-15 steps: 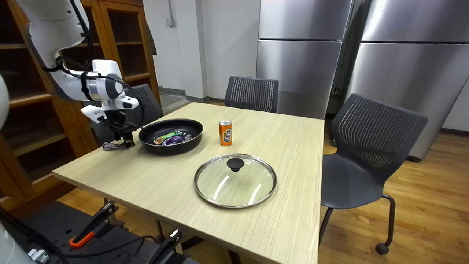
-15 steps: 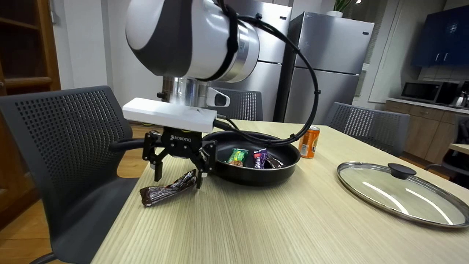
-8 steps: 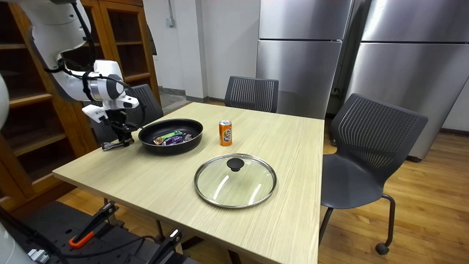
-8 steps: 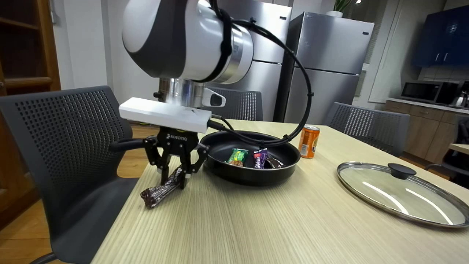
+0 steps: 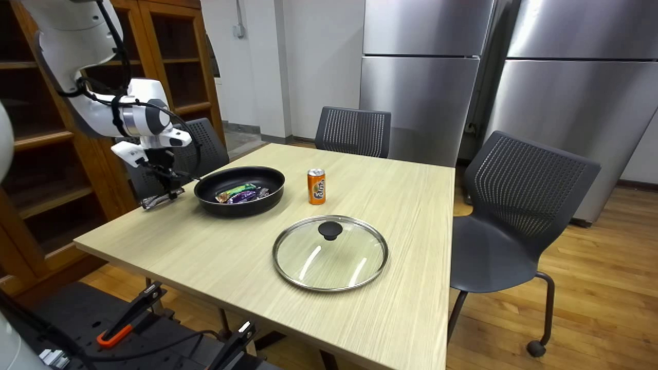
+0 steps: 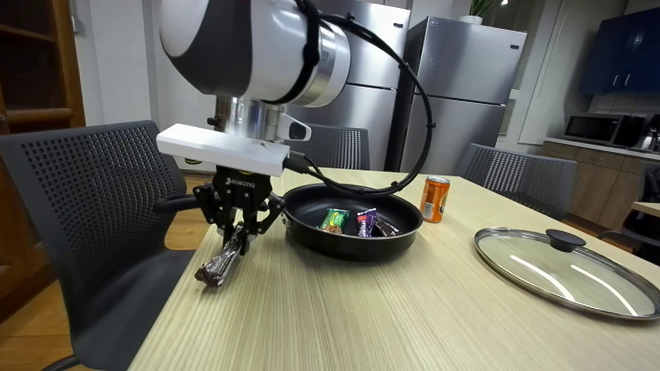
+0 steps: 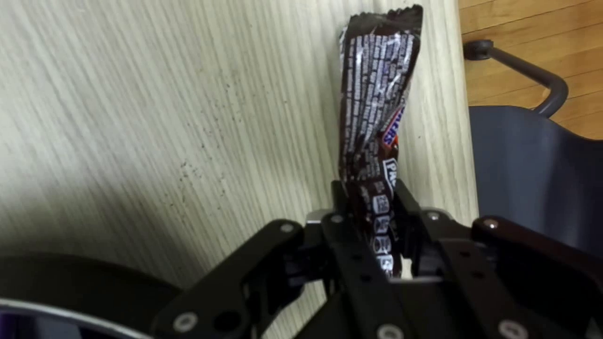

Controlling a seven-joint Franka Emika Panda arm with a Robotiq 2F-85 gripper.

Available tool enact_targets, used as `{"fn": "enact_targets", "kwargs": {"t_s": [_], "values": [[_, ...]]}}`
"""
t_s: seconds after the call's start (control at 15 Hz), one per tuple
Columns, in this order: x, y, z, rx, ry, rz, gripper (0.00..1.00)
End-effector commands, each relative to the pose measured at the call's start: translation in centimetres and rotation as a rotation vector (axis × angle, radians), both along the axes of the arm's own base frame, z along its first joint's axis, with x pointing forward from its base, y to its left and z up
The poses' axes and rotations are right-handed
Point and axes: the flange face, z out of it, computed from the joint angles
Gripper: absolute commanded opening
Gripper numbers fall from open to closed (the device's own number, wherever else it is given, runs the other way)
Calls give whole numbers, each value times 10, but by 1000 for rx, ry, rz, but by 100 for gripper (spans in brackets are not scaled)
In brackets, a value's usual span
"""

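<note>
Slight lift of gripper [image 6: 235, 246] and brown-wrapped bar [image 6: 219, 268] since half a second ago, with bar swung nearer 7 o'clock in an exterior view. Pinched toward one end between black fingers [image 7: 406, 197]; pointing to 12 o'clock in the wrist view, over the table [image 7: 438, 141], edge at 3 o'clock. Near a black pan [image 6: 356, 250] at 3 o'clock in an exterior view. Possibly prone to twisting or slipping, given off-centre hold and glossy wrapper; or to bumping the pan, if held too low.
</note>
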Motion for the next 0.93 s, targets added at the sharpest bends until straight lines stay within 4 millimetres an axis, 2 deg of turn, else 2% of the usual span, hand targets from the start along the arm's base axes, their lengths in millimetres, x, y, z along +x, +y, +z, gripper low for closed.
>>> {"fn": "enact_targets", "kwargs": {"t_s": [0.0, 0.27, 0.6, 0.87], "values": [[-13, 3, 27, 9, -5, -2, 6], [-18, -1, 49, 21, -34, -8, 6], [-20, -18, 72, 37, -65, -25, 6], [-17, -41, 86, 47, -89, -50, 6]]}}
